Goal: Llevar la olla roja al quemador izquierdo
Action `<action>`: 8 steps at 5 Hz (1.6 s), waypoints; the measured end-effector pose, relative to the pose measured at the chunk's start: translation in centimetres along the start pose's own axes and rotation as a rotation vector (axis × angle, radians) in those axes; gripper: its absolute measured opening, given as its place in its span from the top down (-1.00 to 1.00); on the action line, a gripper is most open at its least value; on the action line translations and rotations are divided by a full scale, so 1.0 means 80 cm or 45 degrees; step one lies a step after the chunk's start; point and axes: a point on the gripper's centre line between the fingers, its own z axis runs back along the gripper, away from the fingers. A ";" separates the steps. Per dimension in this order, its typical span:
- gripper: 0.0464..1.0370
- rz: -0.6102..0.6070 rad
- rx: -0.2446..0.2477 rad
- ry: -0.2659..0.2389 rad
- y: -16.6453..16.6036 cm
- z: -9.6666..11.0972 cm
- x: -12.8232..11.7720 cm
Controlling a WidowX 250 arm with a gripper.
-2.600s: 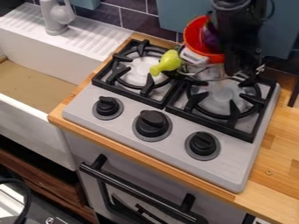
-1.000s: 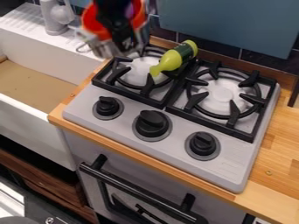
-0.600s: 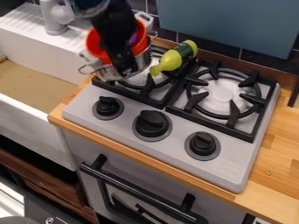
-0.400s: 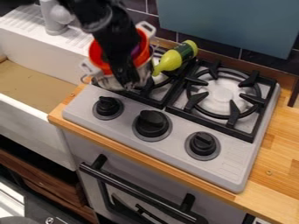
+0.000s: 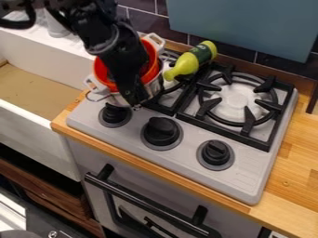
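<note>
In the camera view, the black arm comes in from the upper left of the frame, and its gripper (image 5: 135, 96) hangs over the front side of the red pot (image 5: 102, 74), clamped on its wall. The pot is in the upper left of the frame, over the left part of the left burner (image 5: 165, 109), its lower edge reaching in front of the left knob (image 5: 114, 115). It is red inside, with a silver outer wall and white handles, one toward the top of the frame and one toward the left. Whether it touches the grate cannot be told.

Just right of the pot, a yellow-green bottle (image 5: 194, 59) with a dark green label lies aslant at the back of the stove (image 5: 248, 179), its neck pointing down and left. The right burner (image 5: 238, 100) is in the right half of the frame. The middle knob (image 5: 162, 132) and right knob (image 5: 215, 153) sit in front of the grates. The white sink (image 5: 43, 51) is at the left, and wooden counter (image 5: 301, 139) runs along the right.
</note>
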 end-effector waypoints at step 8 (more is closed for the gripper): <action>-0.61 0.178 -0.022 0.137 0.007 -0.005 0.020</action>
